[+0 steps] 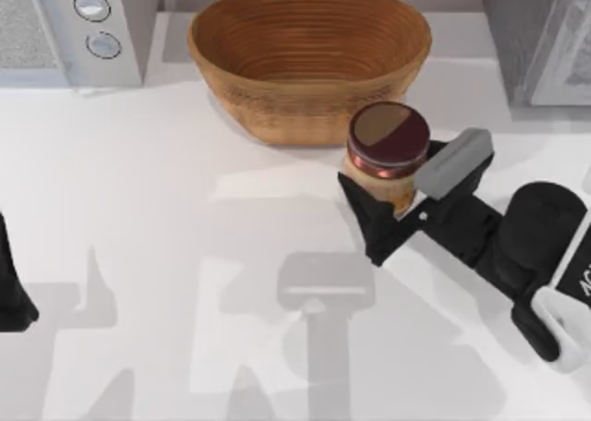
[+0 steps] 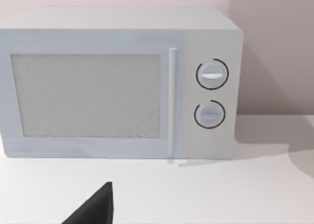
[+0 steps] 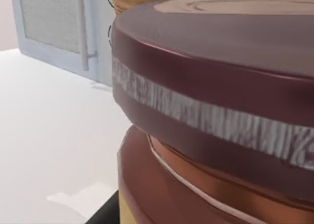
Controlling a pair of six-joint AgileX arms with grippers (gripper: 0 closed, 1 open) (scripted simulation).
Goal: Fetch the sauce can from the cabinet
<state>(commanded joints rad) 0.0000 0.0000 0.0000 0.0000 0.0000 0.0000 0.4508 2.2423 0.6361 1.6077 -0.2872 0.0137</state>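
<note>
The sauce can (image 1: 388, 144) is a short reddish-brown cylinder with a maroon and tan lid. It sits just in front of the basket, right of the table's middle. My right gripper (image 1: 395, 179) is shut on it, with a black finger (image 1: 369, 222) on its near side and a grey finger (image 1: 452, 162) on its right. Seen close up in the right wrist view, the sauce can (image 3: 221, 96) shows its maroon lid rim and copper body. The cabinet (image 1: 531, 33), dark grey and speckled, stands at the back right. My left gripper (image 1: 14, 296) is parked at the table's left edge.
A large woven brown basket (image 1: 309, 56) stands at the back centre, directly behind the can. A white microwave (image 1: 74, 24) with two round knobs occupies the back left, and the microwave (image 2: 117, 81) faces the left wrist camera. White tabletop (image 1: 166, 209) lies open in front.
</note>
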